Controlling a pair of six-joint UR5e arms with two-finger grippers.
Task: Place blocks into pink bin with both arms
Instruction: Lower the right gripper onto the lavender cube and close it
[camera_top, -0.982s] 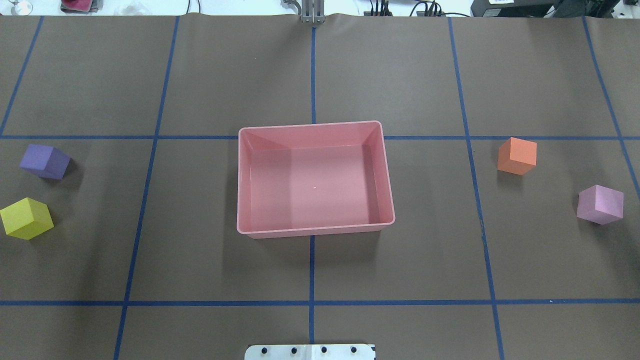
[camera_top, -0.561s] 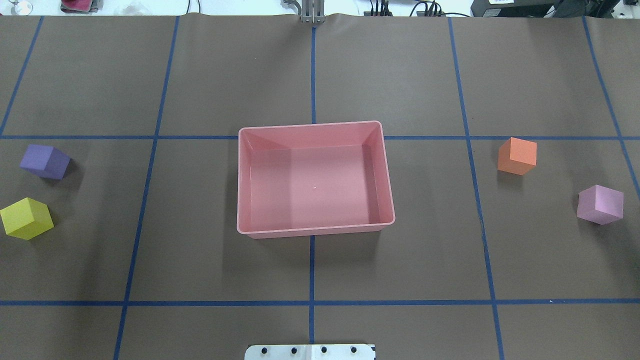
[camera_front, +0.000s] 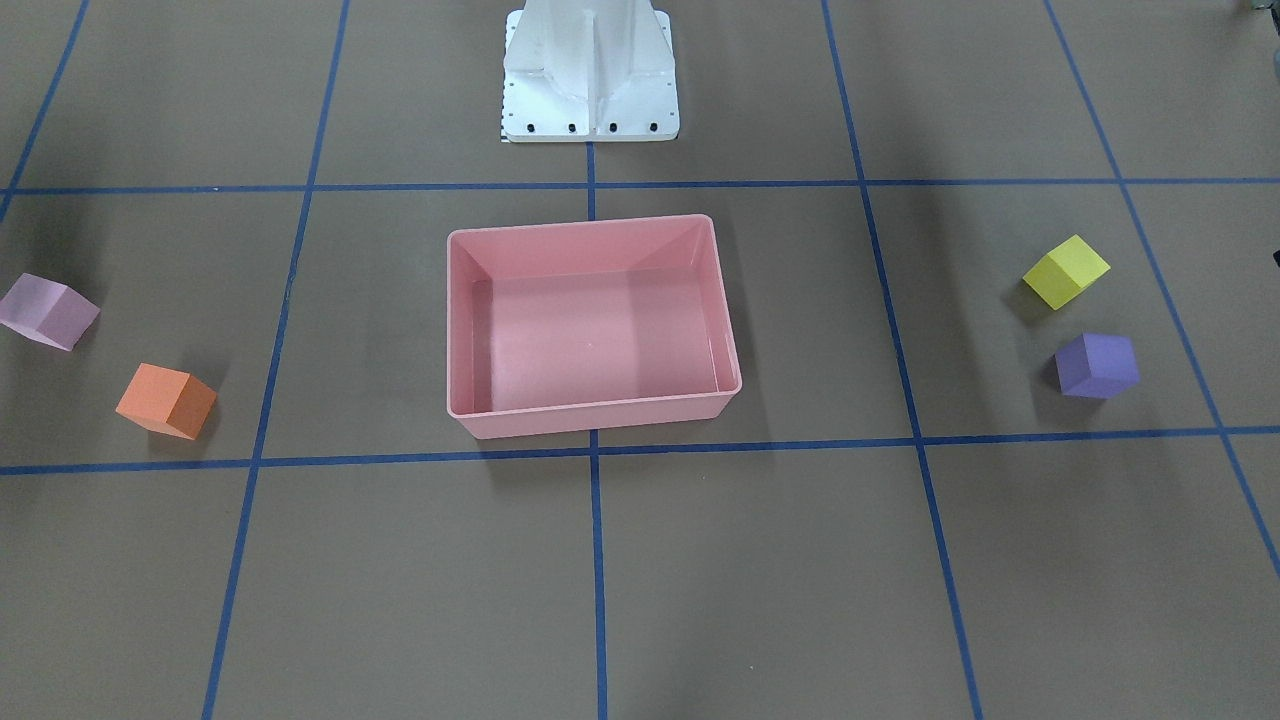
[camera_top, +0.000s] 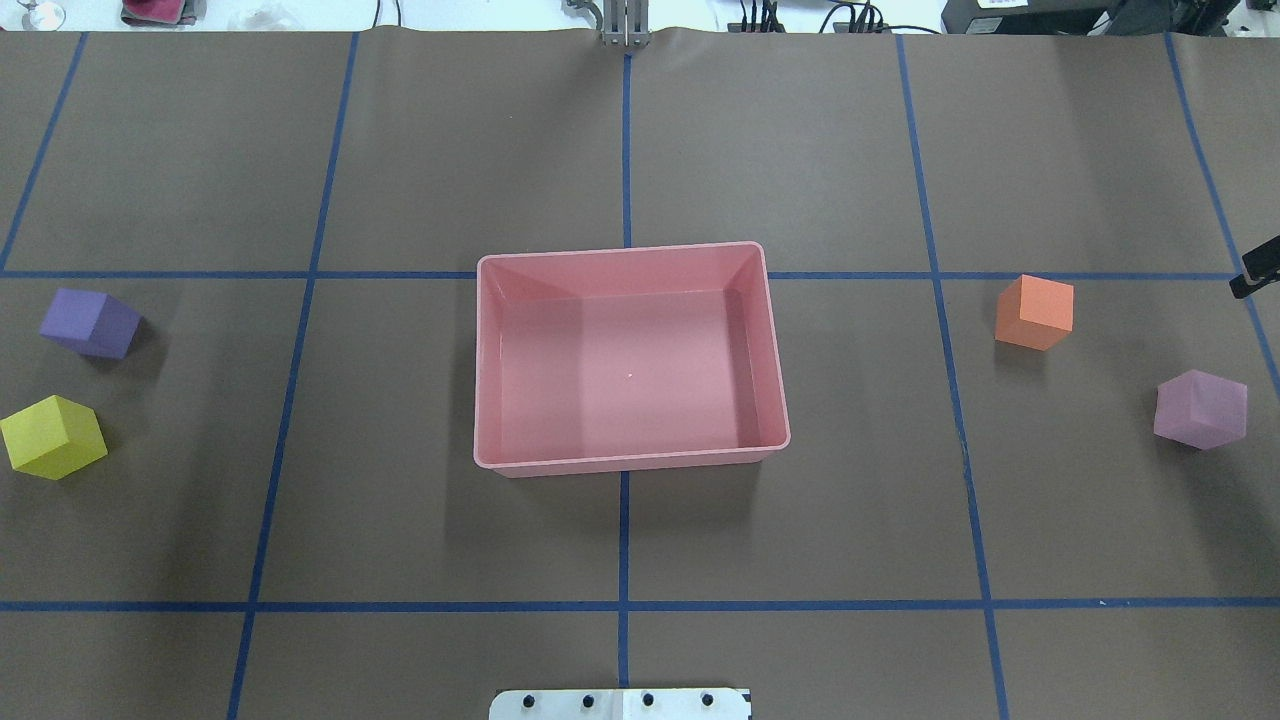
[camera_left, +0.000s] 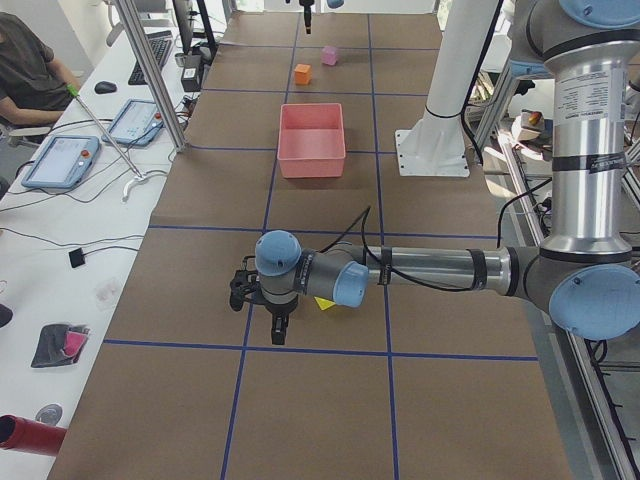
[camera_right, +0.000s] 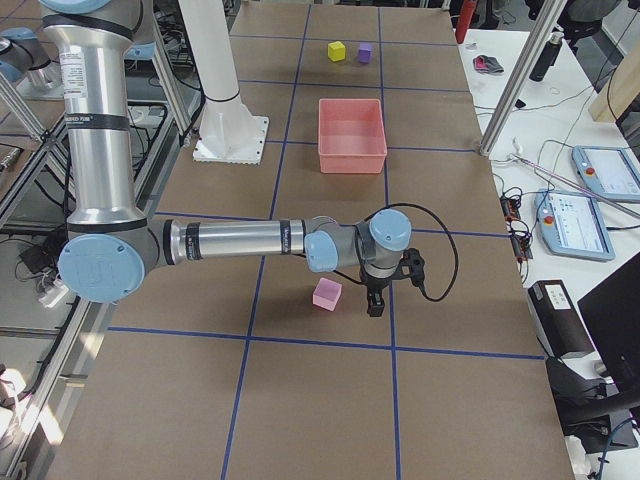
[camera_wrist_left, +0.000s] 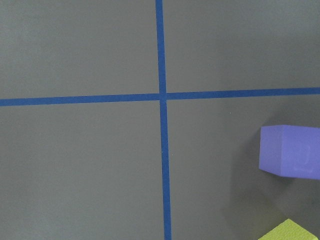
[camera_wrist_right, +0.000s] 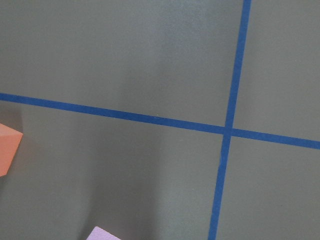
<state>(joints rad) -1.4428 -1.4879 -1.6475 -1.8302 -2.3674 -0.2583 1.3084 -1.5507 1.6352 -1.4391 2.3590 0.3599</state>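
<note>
Opening approach, nothing yet grasped. The pink bin stands empty at the centre of the counter. All four blocks lie well apart from it: the purple block and yellow block on the robot's left, the orange block and pink-lilac block on its right. None of these has shifted over the last second. The one change is in the overhead view, where a dark tip of the right pincer now breaks the right edge, which was bare a moment earlier, and the pink-lilac block has darkened under a new shadow. The side view places this pincer just beside that block. The left pincer hangs well above the counter near the yellow block, which its wrist partly hides. Neither pincer holds anything, and how far apart the jaws of either stand cannot be told. Judged from this, both arms are closing in on first picks, and the whole task remains to be done.
</note>
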